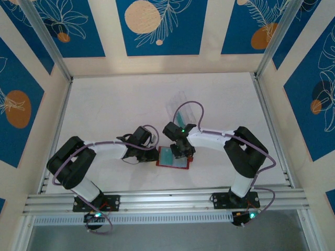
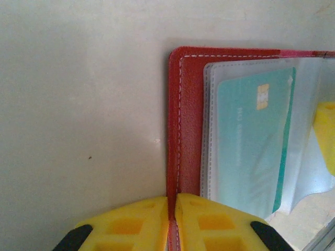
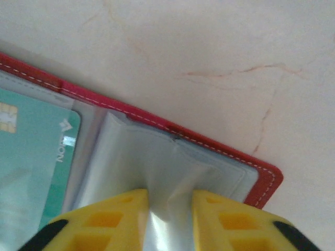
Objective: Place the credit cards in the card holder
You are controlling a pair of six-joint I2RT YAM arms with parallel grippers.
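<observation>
The card holder [image 1: 172,157], a red wallet, lies open on the table between the arms. A teal credit card [image 2: 251,141] with a gold chip sits inside one of its clear sleeves. My left gripper [image 2: 172,209] is shut on the wallet's red left edge [image 2: 175,130], pinning it from the near side. My right gripper [image 3: 170,209] is closing on a bunched clear sleeve page [image 3: 157,162] near the wallet's right corner [image 3: 264,180]. The same card [image 3: 31,162] lies to the left of those fingers. From above, the left gripper [image 1: 152,153] is at the wallet's left edge and the right gripper [image 1: 183,151] is over the wallet.
A clear plastic case [image 1: 184,107] lies on the white table [image 1: 115,104] behind the right wrist. Metal frame posts and walls ring the table. A yellow finger [image 2: 325,137] of the right gripper shows at the edge of the left wrist view.
</observation>
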